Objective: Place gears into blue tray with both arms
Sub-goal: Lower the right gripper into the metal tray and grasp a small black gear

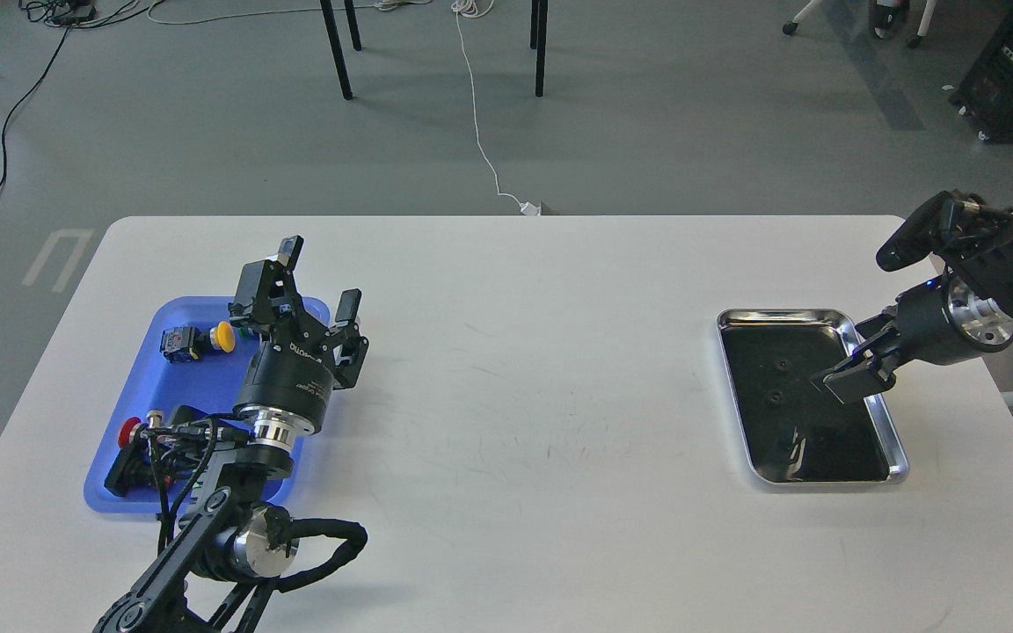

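Observation:
Two tiny black gears (780, 364) (773, 397) lie on the black lining of the steel tray (783, 314) at the right. My right gripper (849, 380) hangs over that tray's right side, pointing down and left, close to the gears. It is seen side-on, so its fingers cannot be told apart. The blue tray (194, 387) sits at the left. My left gripper (317, 280) stands open above the blue tray's right rim, pointing away from me, with nothing between its fingers.
The blue tray holds push buttons: a yellow one (223, 336) at the back and a red one (127, 430) at the front left. My left arm covers part of that tray. Bare white table (524, 396) lies between the two trays.

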